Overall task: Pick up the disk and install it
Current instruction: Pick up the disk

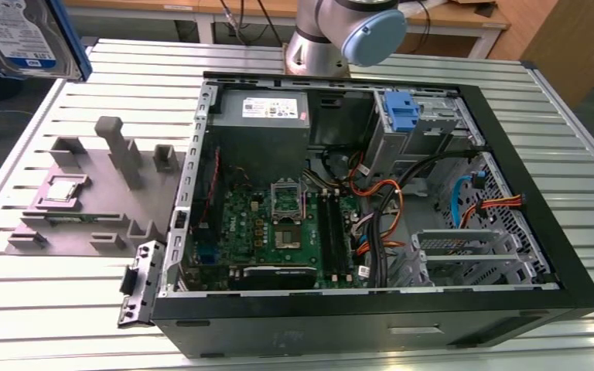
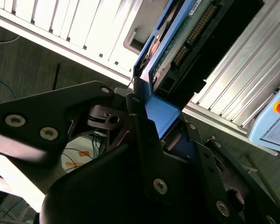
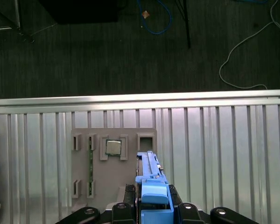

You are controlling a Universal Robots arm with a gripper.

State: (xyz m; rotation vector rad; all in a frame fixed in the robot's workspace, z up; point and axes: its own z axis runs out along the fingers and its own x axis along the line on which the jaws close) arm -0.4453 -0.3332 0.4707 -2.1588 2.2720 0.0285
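Observation:
The disk (image 1: 18, 35), a silver hard drive with a white-and-blue label and blue rails, hangs high in the air at the exterior view's far upper left, above the table's corner. In the first wrist view I look along its blue-railed edge (image 3: 151, 179), which stands between the black fingers of my gripper (image 3: 154, 207). The second wrist view shows its green circuit-board side and blue bracket (image 2: 177, 51), with my gripper (image 2: 161, 114) shut on it. Far below the held disk lies the grey fixture plate (image 3: 130, 182).
An open computer case (image 1: 575, 294) lies on the slatted aluminium table (image 1: 49, 294), with a grey drive cage and blue latch (image 1: 404, 113) at its back. The grey fixture plate (image 1: 90, 209) left of it holds a small square processor chip (image 1: 62, 189). The arm's base (image 1: 328, 39) stands behind the case.

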